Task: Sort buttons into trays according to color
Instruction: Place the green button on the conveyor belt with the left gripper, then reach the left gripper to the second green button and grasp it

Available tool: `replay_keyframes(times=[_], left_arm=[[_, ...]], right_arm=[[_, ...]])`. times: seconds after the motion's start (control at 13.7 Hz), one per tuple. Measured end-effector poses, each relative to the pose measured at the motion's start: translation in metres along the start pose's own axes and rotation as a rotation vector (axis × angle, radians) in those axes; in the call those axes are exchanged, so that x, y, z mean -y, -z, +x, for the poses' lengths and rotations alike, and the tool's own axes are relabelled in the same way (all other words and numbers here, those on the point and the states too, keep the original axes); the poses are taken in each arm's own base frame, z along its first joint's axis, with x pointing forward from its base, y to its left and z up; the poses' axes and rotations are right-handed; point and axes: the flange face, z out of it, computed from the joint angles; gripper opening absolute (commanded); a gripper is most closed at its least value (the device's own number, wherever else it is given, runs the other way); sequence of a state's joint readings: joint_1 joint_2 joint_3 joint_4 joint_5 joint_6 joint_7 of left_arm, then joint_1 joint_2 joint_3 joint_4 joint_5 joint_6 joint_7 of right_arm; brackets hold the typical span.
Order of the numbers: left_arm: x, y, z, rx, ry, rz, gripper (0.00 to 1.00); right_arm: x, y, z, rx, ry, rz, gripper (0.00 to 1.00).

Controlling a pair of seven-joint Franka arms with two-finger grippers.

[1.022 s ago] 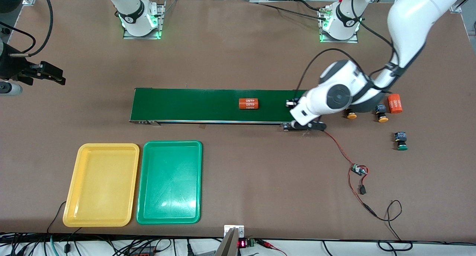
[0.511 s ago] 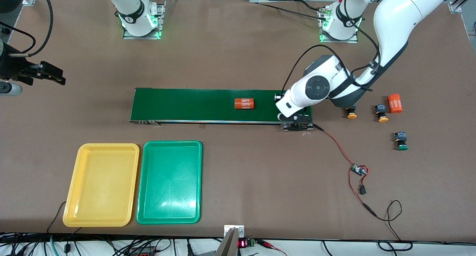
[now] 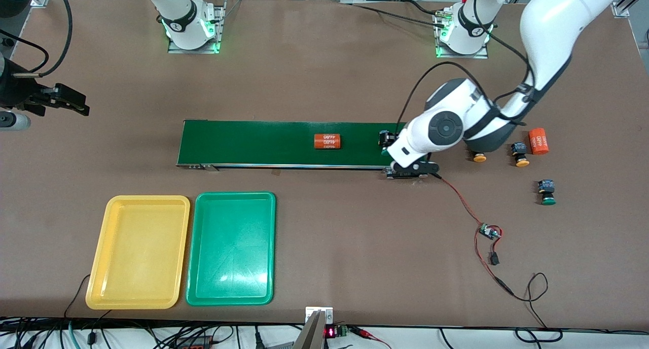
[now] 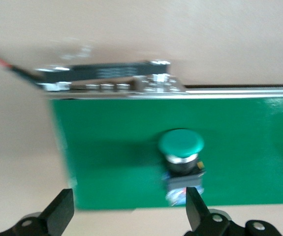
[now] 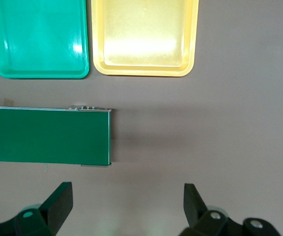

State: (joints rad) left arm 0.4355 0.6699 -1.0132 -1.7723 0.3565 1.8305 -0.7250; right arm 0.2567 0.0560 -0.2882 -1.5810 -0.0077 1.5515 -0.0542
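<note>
A green-capped button (image 4: 181, 143) lies loose on the dark-green conveyor belt (image 3: 253, 143) near the belt's end toward the left arm; the front view shows it (image 3: 385, 137) beside the left wrist. My left gripper (image 4: 129, 210) hovers open just over that end, one finger (image 4: 194, 209) close to the button's body, nothing held. Two yellow-orange-capped buttons (image 3: 479, 158) (image 3: 520, 161) and another green one (image 3: 547, 199) lie on the table off that end of the belt. The yellow tray (image 3: 138, 251) and green tray (image 3: 231, 247) are empty. My right gripper (image 5: 127, 206) waits open, high over the right arm's end of the table.
An orange numbered cylinder (image 3: 327, 141) rides mid-belt, and another one (image 3: 538, 141) lies on the table by the yellow-orange buttons. A red wire with a small circuit board (image 3: 489, 232) trails from the belt's motor end (image 3: 405, 173) toward the front camera.
My left gripper has opened and let the green button go onto the belt, then drawn back a little. The orange cylinder on the belt has travelled toward the right arm's end.
</note>
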Motion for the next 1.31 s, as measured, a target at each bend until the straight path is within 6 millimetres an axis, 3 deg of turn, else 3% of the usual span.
replay_keyframes(times=[0.22,0.36,0.51,0.66,0.88,1.09,1.31], left_arm=[[0.056,0.071,0.020,0.005,0.059,0.021,1.00],[0.119,0.089,0.043,-0.014,0.140,0.033,1.00],[0.196,0.079,0.067,-0.034,0.150,0.097,1.00],[0.248,0.069,0.083,-0.064,0.128,0.161,1.00],[0.300,0.050,0.099,-0.079,0.071,0.148,1.00],[0.356,0.016,0.108,-0.042,0.012,0.138,1.00],[0.391,-0.014,0.117,-0.066,-0.010,0.143,1.00]], right_arm=[[0.000,0.000,0.000,0.000,0.000,0.000,1.00],[0.000,0.000,0.000,0.002,0.000,0.000,1.00],[0.000,-0.001,-0.001,0.006,-0.001,0.000,1.00],[-0.001,-0.001,-0.001,0.007,-0.002,0.000,1.00],[-0.001,-0.001,-0.001,0.007,-0.003,0.001,1.00],[-0.002,-0.001,-0.001,0.007,-0.004,0.001,1.00],[-0.004,-0.001,-0.001,0.009,-0.009,0.001,1.00]])
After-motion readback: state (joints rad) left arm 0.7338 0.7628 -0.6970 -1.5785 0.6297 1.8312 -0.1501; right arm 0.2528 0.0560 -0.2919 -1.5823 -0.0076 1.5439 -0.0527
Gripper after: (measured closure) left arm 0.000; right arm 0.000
